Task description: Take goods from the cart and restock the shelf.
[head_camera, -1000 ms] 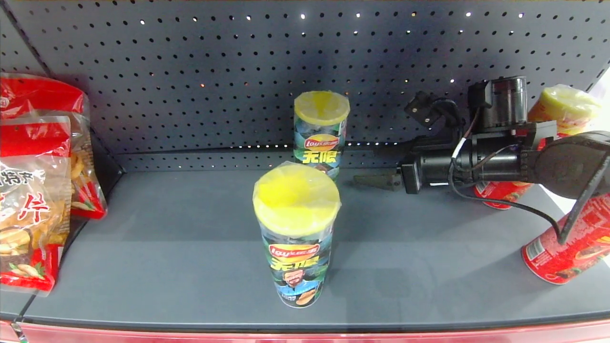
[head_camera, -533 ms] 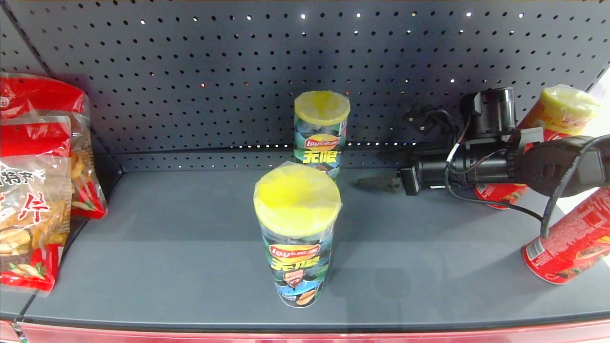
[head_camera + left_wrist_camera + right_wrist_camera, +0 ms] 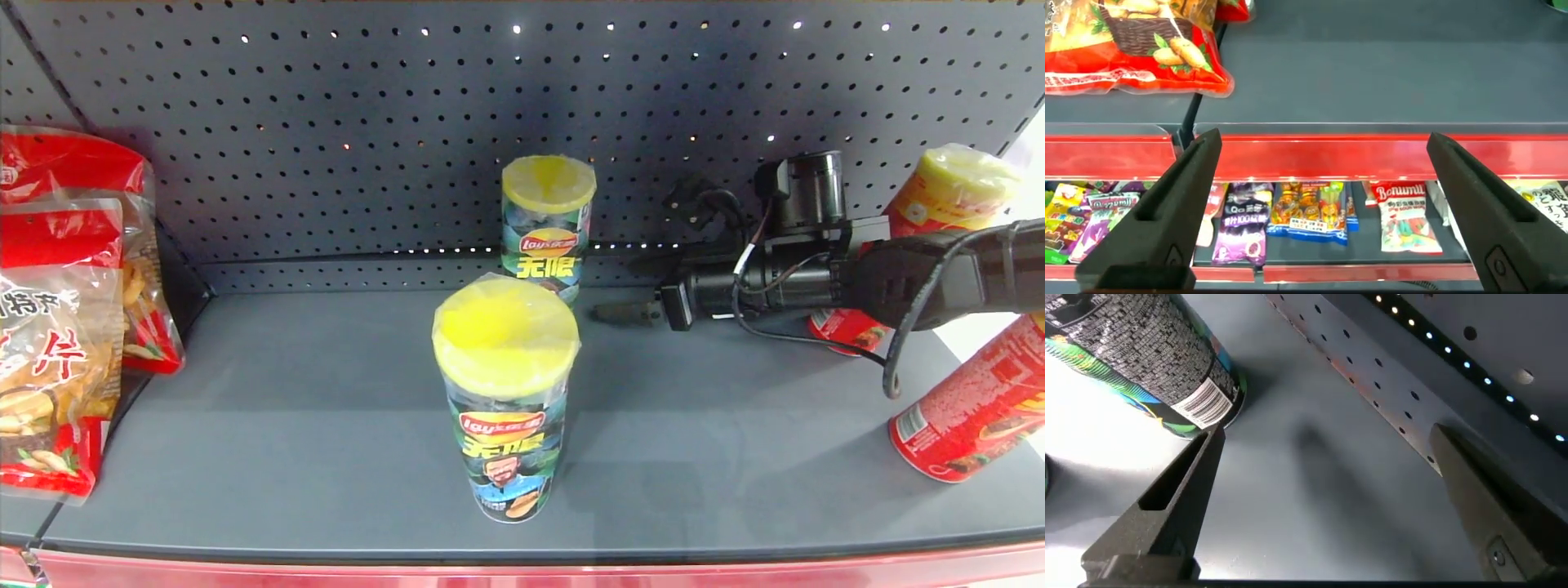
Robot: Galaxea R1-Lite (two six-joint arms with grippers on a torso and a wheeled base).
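Note:
Two dark chip cans with yellow lids stand on the grey shelf (image 3: 326,425). The front can (image 3: 506,416) is near the shelf's edge, and the rear can (image 3: 549,229) is by the pegboard. My right gripper (image 3: 622,313) reaches in from the right and hovers low over the shelf, just right of the rear can's base. The right wrist view shows this gripper (image 3: 1323,506) open and holding nothing, with the rear can (image 3: 1151,359) beside one finger. My left gripper (image 3: 1323,204) is open and empty in front of the shelf's red front rail (image 3: 1315,155).
Red snack bags (image 3: 65,310) fill the shelf's left end. A red can with a yellow lid (image 3: 939,212) leans behind my right arm, and another red can (image 3: 971,408) tilts at the right edge. Packets (image 3: 1306,212) lie on the shelf below.
My right arm has moved left along the back of the shelf, bringing its gripper closer to the rear can. Both cans stand where they were.

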